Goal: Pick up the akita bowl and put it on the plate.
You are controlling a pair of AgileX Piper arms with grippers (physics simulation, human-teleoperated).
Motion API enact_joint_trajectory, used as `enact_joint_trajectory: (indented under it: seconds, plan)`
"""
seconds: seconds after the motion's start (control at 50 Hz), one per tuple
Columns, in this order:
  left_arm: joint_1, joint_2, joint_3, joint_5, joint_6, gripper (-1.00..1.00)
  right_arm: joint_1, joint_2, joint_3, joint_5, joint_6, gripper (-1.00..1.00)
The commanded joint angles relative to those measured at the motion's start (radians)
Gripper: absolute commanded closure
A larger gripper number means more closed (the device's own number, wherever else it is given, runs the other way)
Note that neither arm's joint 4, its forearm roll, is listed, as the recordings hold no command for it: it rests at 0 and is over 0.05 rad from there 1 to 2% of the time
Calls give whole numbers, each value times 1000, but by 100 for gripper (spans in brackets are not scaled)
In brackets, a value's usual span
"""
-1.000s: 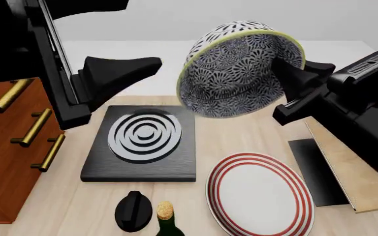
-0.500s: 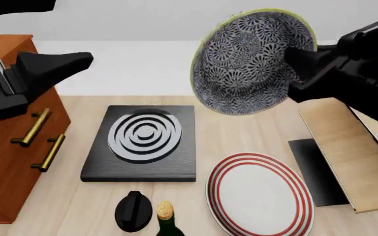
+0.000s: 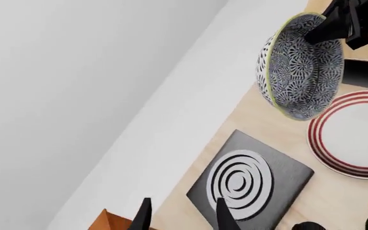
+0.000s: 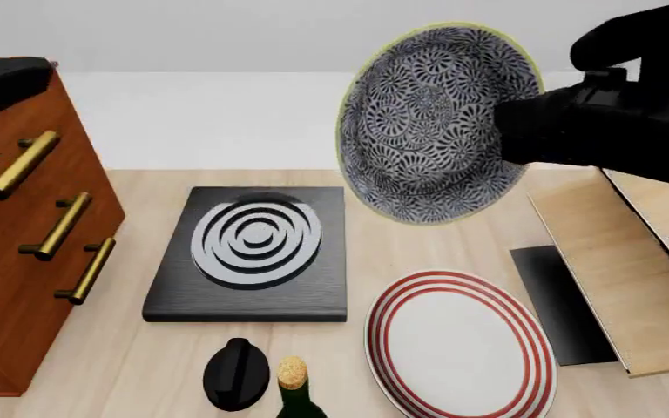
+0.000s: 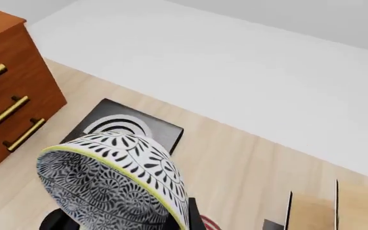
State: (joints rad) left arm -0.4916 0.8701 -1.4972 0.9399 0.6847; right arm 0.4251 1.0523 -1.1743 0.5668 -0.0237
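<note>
Two pincers work this bench. The right pincer [image 4: 509, 131] is clamped on the rim of the akita bowl [image 4: 434, 122], holding it in the air tipped on its side, its patterned inside facing the front camera. The bowl hangs above the bench [image 4: 428, 244], over the gap between the black square slab [image 4: 253, 252] with grey rings and the plate [image 4: 456, 344], clear of both. The red-ringed plate lies flat near the front edge, just right of a dark bottle with a cork [image 4: 293, 383] and a black knob [image 4: 236, 373]. A wooden drawer cabinet [image 4: 27, 235] with brass handles stands at the left; a light wooden board [image 4: 613, 270] lies at the right. Only the left pincer's [image 3: 180, 215] two fingertips [image 3: 224, 216] show in its wrist view, parted with nothing between them
</note>
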Motion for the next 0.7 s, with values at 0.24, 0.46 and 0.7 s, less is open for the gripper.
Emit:
enact_joint_trajectory:
  seconds: [0.24, 0.46, 0.7]
  plan:
    - [33, -11, 52, 49, -35, -100, -37, 34, -9, 160, 80, 100]
    - [25, 11, 68, 35, -52, -100, -36, 53, 85, 149, 144, 100]
    - [25, 33, 73, 30, -64, -100, -46, 34, 134, 164, 170, 100]
